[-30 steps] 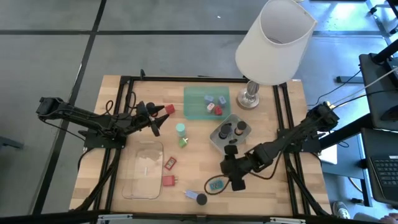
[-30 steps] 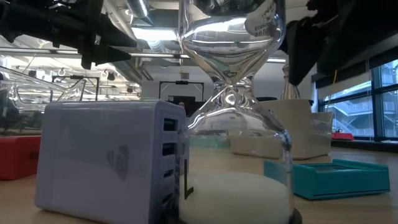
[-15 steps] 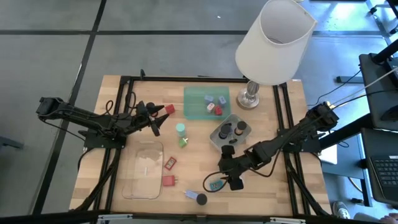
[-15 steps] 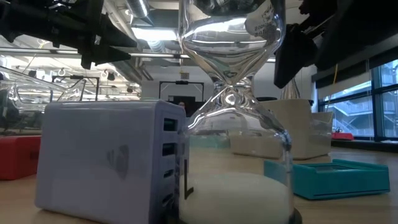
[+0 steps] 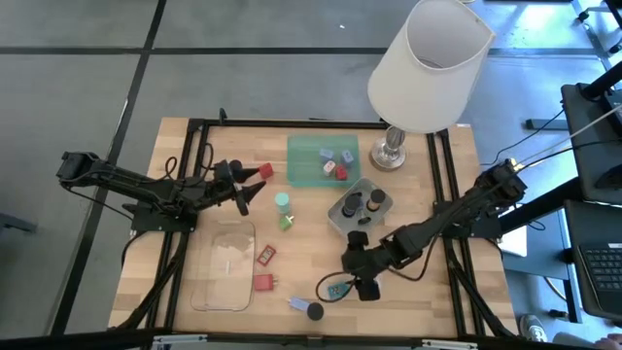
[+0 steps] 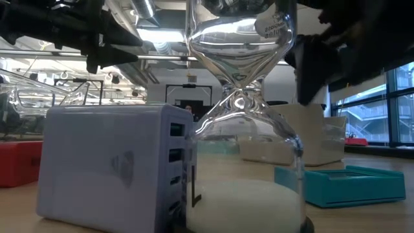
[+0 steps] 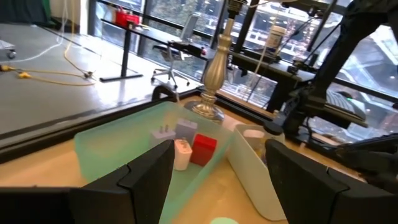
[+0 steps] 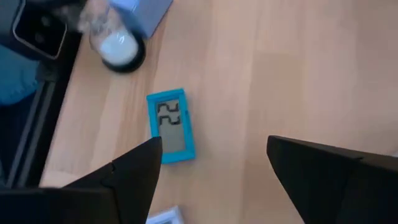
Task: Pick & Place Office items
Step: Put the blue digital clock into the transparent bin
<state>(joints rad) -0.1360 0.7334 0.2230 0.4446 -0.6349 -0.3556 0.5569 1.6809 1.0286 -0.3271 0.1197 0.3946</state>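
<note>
From above, my right gripper [image 5: 352,276] hung open over the table's near right part, empty, just beside the teal clock [image 5: 337,289], which lay flat on the wood. My left gripper [image 5: 251,186] waited open near the far left, close to a red block [image 5: 264,170]. The green tray [image 5: 307,173] held small red and blue-grey bits; the grey tray [image 5: 342,224] held black round caps. A charger block [image 5: 296,303] and an hourglass [image 5: 314,311] sat at the near edge.

From table height, the hourglass [image 6: 242,116] and pale charger block [image 6: 110,165] filled the foreground, with the teal clock [image 6: 349,184] lying behind them.

Through my left wrist, my fingers [image 7: 146,180] stood apart, facing the green tray [image 7: 118,143] and a red block [image 7: 203,148] in it.

Through my right wrist, my spread fingers [image 8: 134,171] showed mostly bare wood between them, the left one's tip by the teal clock [image 8: 171,126], not touching it.
</note>
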